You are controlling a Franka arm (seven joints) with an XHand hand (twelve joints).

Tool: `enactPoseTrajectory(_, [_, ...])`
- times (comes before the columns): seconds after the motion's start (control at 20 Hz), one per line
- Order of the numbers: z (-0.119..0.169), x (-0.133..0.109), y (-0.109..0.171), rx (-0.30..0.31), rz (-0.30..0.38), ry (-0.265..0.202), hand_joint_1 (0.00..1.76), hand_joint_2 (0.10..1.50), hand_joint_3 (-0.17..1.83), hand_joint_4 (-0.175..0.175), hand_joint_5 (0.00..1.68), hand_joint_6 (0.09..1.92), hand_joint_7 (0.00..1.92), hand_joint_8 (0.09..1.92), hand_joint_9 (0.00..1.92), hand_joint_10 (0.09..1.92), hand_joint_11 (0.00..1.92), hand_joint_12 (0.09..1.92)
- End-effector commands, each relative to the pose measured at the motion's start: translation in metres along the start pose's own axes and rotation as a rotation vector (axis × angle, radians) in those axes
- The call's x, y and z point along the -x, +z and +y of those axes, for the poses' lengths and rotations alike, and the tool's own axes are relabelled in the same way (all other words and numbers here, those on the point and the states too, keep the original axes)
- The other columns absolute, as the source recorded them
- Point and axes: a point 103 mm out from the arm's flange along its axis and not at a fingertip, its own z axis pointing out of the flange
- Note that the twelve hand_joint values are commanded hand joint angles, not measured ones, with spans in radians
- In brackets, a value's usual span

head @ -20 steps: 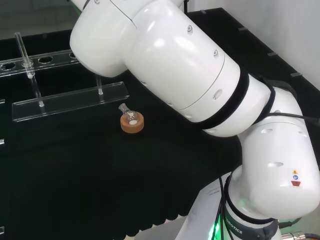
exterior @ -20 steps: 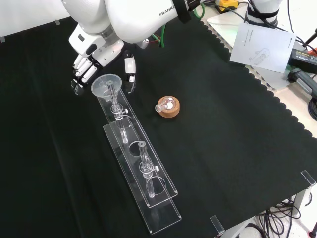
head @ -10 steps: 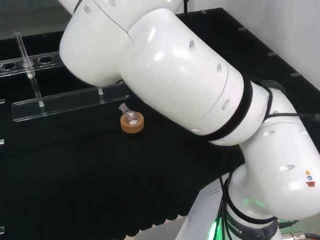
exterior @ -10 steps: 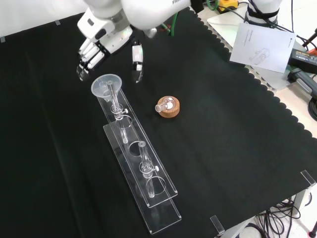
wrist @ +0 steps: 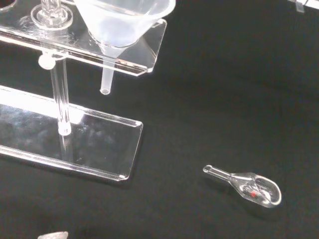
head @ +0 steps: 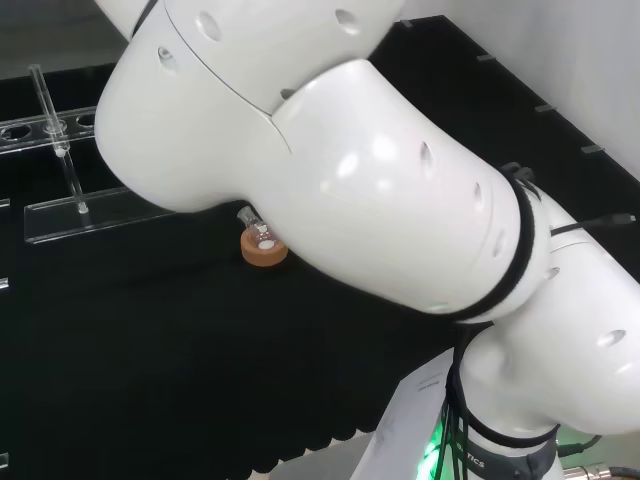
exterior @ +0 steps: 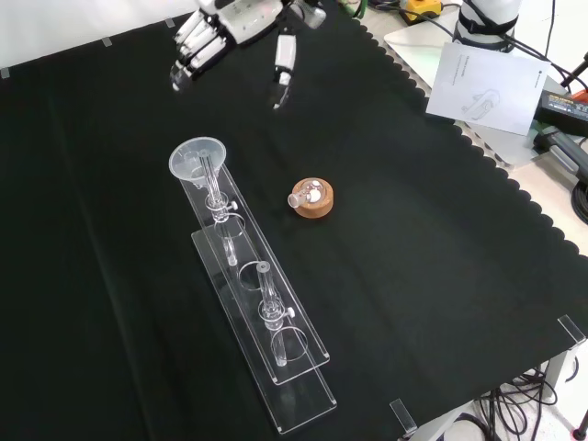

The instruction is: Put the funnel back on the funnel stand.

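Funnel (exterior: 197, 158): clear, seated in the end hole of the funnel stand's (exterior: 260, 308) upper rail, at about 10 o'clock from the middle of the front view; the wrist view shows its cone (wrist: 122, 20) resting in the hole and its stem hanging straight down below the rail, so the rail carries it and nothing else needs to support it.
Funnel stand: clear two-tier rack lying on the surface (exterior: 413, 230), running from 10 o'clock down toward 6 o'clock in the front view; a second glass piece (exterior: 267, 296) stands upright in a hole farther along.
Robot hand (exterior: 241, 28): at 12 o'clock in the front view, well apart from the funnel, fingers straight and spread, carrying nothing.
Task stage: judged done, since the funnel sits in its hole and the robot hand is clear of it.
Flask (exterior: 306, 194): small round one, tilted on a cork ring, just beside the stand at its 3 o'clock, untouched.
Glass flask (wrist: 246, 185): lies flat on the cloth in the wrist view, apart from the stand.
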Motion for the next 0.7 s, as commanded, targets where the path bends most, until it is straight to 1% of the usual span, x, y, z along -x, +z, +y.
enactPoseTrajectory(0.05, [-0.048,0.014,0.0,0.07,0.036,0.06,0.53,0.76,0.15,-0.039,0.19,0.09,0.14,0.71,0.4,0.72,0.32,1.44])
enactPoseTrajectory(0.1, [-0.056,0.011,0.001,0.079,0.038,0.067,0.53,0.76,0.15,-0.042,0.21,0.09,0.16,0.71,0.43,0.7,0.33,1.43])
enactPoseTrajectory(0.25, [-0.072,0.009,0.005,0.079,0.05,0.079,0.56,0.78,0.16,-0.047,0.24,0.09,0.2,0.71,0.47,0.68,0.36,1.42])
enactPoseTrajectory(0.35, [-0.078,0.016,0.008,0.075,0.044,0.084,0.57,0.79,0.16,-0.048,0.25,0.09,0.21,0.72,0.48,0.68,0.37,1.42])
enactPoseTrajectory(0.45, [-0.086,0.024,0.011,0.077,0.049,0.101,0.58,0.8,0.17,-0.05,0.26,0.09,0.22,0.72,0.49,0.68,0.37,1.42])
enactPoseTrajectory(0.7, [-0.103,0.035,0.014,0.071,0.065,0.141,0.58,0.8,0.18,-0.051,0.27,0.09,0.23,0.71,0.51,0.66,0.38,1.4])
